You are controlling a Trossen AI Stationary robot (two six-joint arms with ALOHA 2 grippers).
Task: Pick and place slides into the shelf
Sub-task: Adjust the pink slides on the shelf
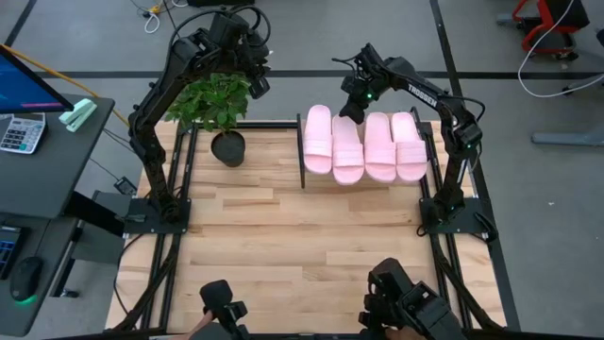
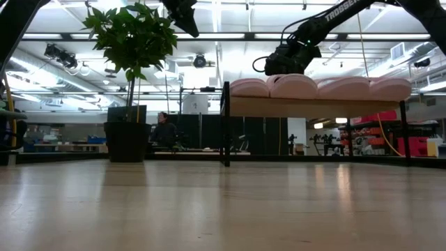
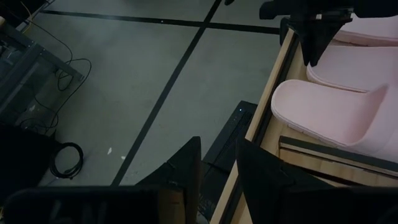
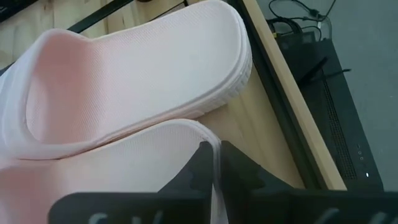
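Observation:
Several pale pink slides lie side by side on the shelf at the table's far right, heels toward the far edge. In the low view their strap ends bulge above the wood panel. My right gripper is shut and slants down at the heel end of the second slide from the left. My left gripper stands open, high above the table's far left corner beside the plant, with only floor under it. My right gripper has its shut fingertips at the heel rim of the second slide from the left, slanting down from the table's far side. The fingers cover the spot, so I cannot tell whether they touch it. The slide lies flat on the shelf.
A potted plant in a black pot stands left of the shelf. Bare wood tabletop stretches toward the near edge, where two dark devices sit. A desk with a calculator stands beyond the left edge.

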